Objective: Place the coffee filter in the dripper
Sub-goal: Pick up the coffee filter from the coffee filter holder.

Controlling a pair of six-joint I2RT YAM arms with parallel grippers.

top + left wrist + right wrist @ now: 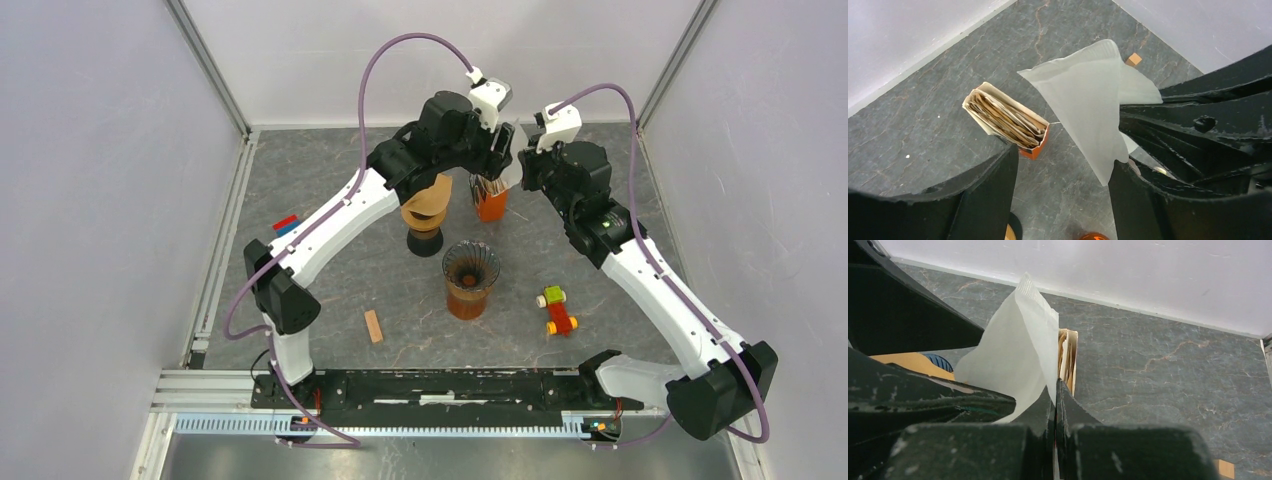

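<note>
A white paper coffee filter (pixel 1018 350) is pinched at its edge in my shut right gripper (pixel 1055 390), held in the air above the orange filter box (pixel 490 200) at the back of the table. In the left wrist view the filter (pixel 1088 100) hangs point-down between the open jaws of my left gripper (pixel 1063 200), close to its right finger (pixel 1143 200). The box (pixel 1008 120) holds several brown filters. The dripper (pixel 470 262), a dark ribbed cone on an amber glass, stands in the middle, nearer than both grippers (pixel 503 145) (pixel 517 165).
A tan cone on a black stand (pixel 428 205) is left of the box, under the left arm. A colourful toy (pixel 555 310) lies right of the dripper. A small wooden block (pixel 373 325) lies front left. Walls close the back and sides.
</note>
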